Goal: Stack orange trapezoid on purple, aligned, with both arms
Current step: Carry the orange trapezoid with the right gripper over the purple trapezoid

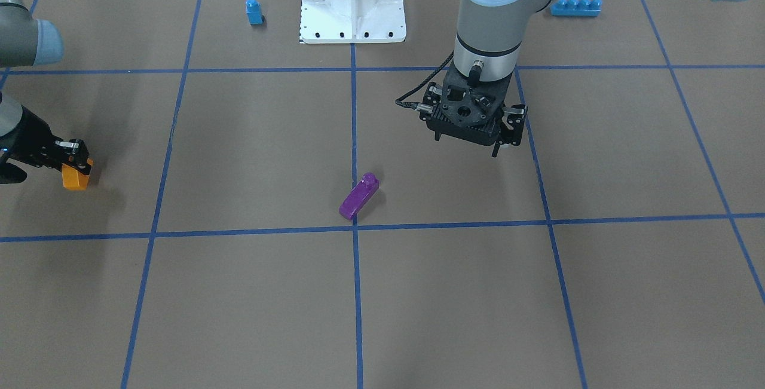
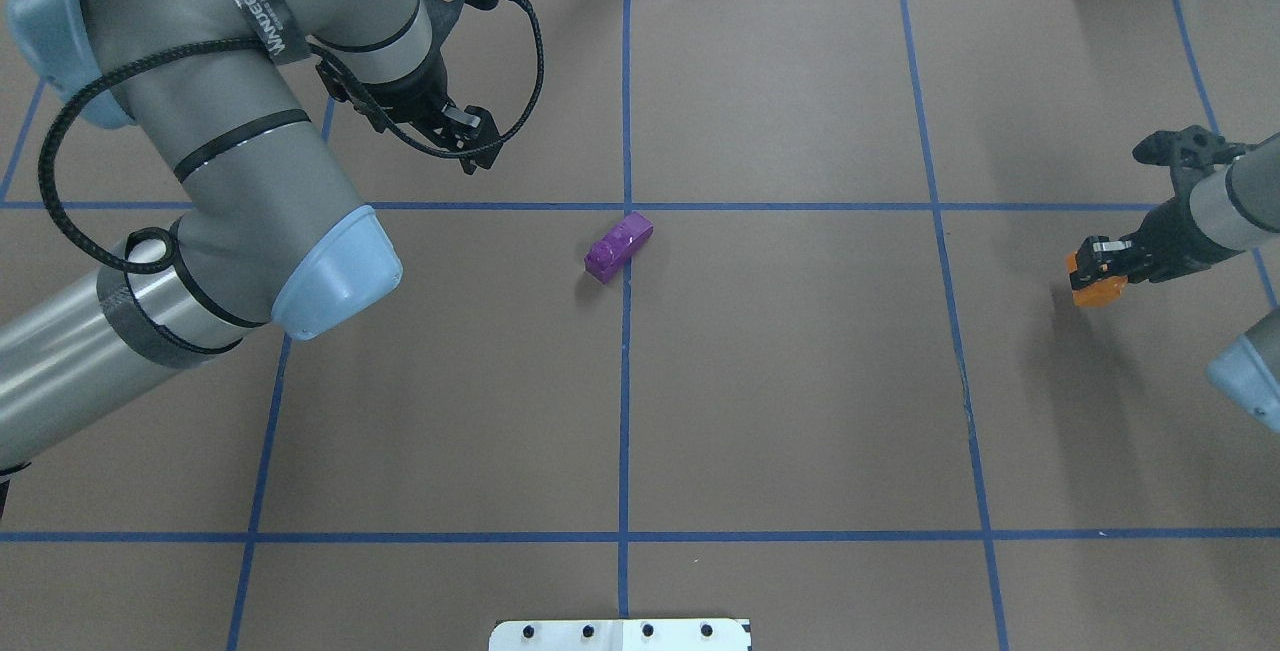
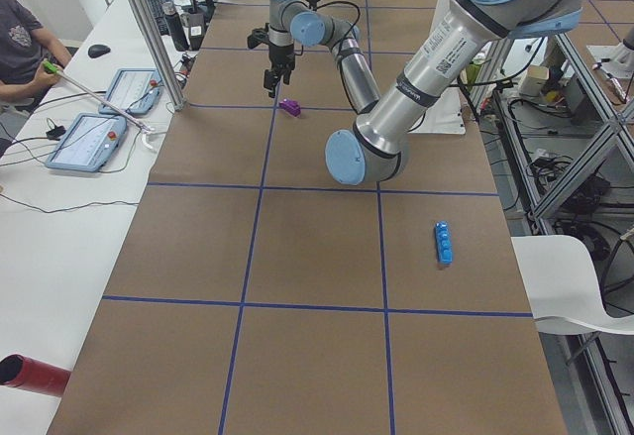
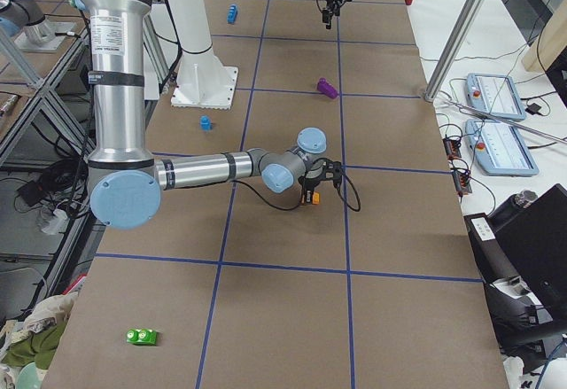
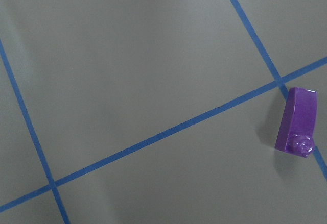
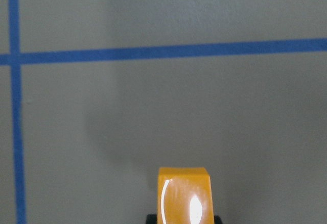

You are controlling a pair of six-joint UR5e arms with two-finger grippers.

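The purple block (image 1: 359, 196) lies flat on the brown paper near the table's middle, on a blue tape line, its stud at one end; it also shows in the overhead view (image 2: 619, 246) and the left wrist view (image 5: 297, 122). My right gripper (image 1: 73, 165) is shut on the orange trapezoid (image 1: 75, 177) far out on my right side, a little above the paper; the trapezoid also shows in the overhead view (image 2: 1096, 286) and the right wrist view (image 6: 184, 196). My left gripper (image 1: 467, 144) hangs open and empty above the table, beside the purple block and apart from it.
A small blue one-stud block (image 1: 254, 11) and a blue four-stud brick (image 1: 575, 6) lie near the white robot base (image 1: 352, 24). A green block (image 4: 142, 337) lies at the table's right end. Operators' tablets (image 3: 94, 143) sit on a side bench.
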